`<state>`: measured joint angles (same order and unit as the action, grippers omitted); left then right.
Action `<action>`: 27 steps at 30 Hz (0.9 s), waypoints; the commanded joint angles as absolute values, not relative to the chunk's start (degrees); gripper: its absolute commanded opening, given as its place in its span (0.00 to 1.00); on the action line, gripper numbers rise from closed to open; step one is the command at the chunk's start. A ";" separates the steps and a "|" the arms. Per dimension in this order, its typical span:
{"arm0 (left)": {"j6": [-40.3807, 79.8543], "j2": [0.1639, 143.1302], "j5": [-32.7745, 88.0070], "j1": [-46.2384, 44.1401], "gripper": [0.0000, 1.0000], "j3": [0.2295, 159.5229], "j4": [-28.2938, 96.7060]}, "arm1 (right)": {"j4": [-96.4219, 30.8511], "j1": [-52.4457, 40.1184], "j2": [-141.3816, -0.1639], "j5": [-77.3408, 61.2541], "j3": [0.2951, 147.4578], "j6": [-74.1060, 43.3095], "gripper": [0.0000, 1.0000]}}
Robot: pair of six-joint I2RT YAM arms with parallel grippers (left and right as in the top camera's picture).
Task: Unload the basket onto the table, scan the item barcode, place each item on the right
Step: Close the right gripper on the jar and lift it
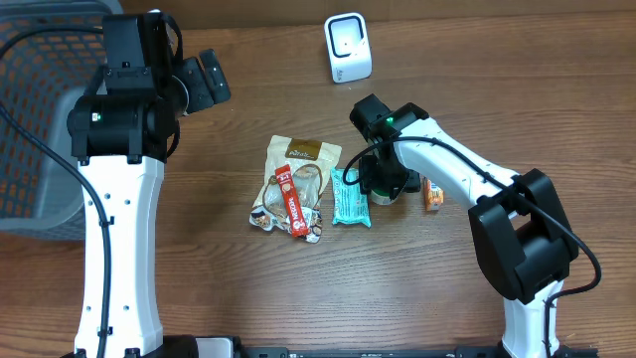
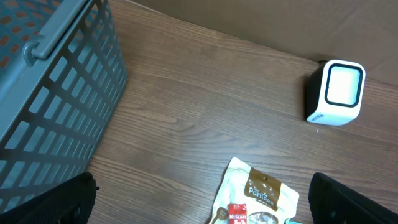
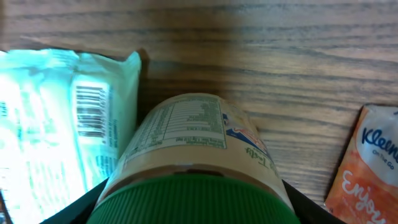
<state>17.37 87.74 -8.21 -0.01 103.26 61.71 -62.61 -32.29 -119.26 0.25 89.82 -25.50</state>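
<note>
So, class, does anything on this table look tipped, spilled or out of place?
The green-lidded jar stands upright between the teal wrapper and the orange Kleenex pack, with the right gripper straddling its lid. A red bar lies across the beige snack pouch. Nothing looks spilled or torn.

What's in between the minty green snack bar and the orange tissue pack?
A green-lidded jar sits between them. The right wrist view shows it best.
</note>
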 commanded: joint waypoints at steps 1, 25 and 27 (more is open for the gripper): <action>16.27 86.89 -8.29 -0.01 1.00 104.16 61.52 | -61.84 -32.40 -113.73 0.58 89.76 -25.76 0.52; 16.27 86.89 -8.29 -0.01 1.00 104.16 61.52 | -80.84 -20.45 -103.50 -39.31 89.73 -28.97 0.15; 16.27 86.89 -8.29 -0.01 1.00 104.16 61.52 | -83.13 -20.45 -103.50 -41.60 89.73 -28.97 0.15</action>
<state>17.34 87.74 -8.21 -0.01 103.26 61.71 -81.89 -20.45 -104.75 -33.28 89.45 -28.73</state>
